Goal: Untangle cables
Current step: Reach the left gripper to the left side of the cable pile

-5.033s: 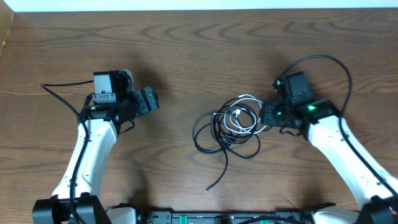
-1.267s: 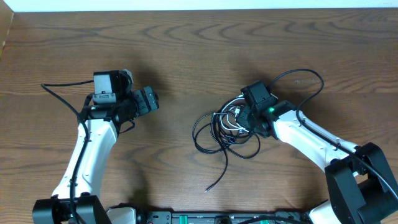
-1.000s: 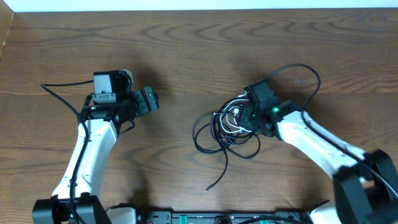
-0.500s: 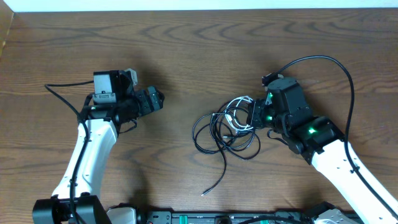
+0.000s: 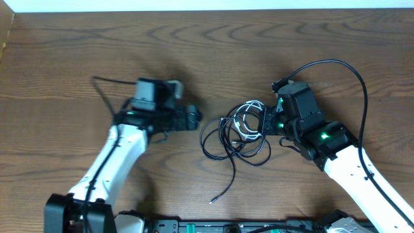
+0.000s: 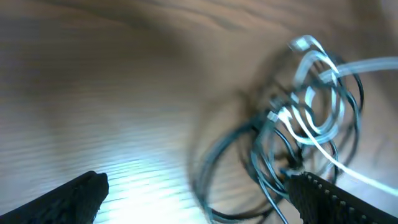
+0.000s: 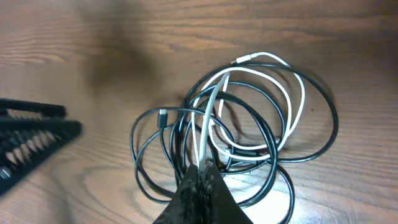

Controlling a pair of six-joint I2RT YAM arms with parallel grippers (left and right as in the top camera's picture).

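the cables [image 5: 236, 137] lie in one tangled heap on the wooden table [image 5: 213, 45], a little right of centre and between the two arms. the heap is several black loops [image 7: 184, 140] laid over one another with one white cable [image 7: 205, 127] wound through the far right part of it. one loose black end [image 5: 223, 189] trails out of the heap toward the near edge and lies straight on the wood. the right gripper [image 7: 202, 182] is at the right side of the heap, its fingers pressed together on a strand of the white cable, which runs straight up out of the closed tips in the right wrist view and then curls into a wide loop ending in a small plug at the far side. the left gripper [image 5: 192, 119] sits just left of the heap, pointing toward it, apart from the cords and holding nothing. its fingers stand wide, one tip at each lower corner of the left wrist view, with wood and black loops showing between them. that view is blurred, and the heap shows in its right half.
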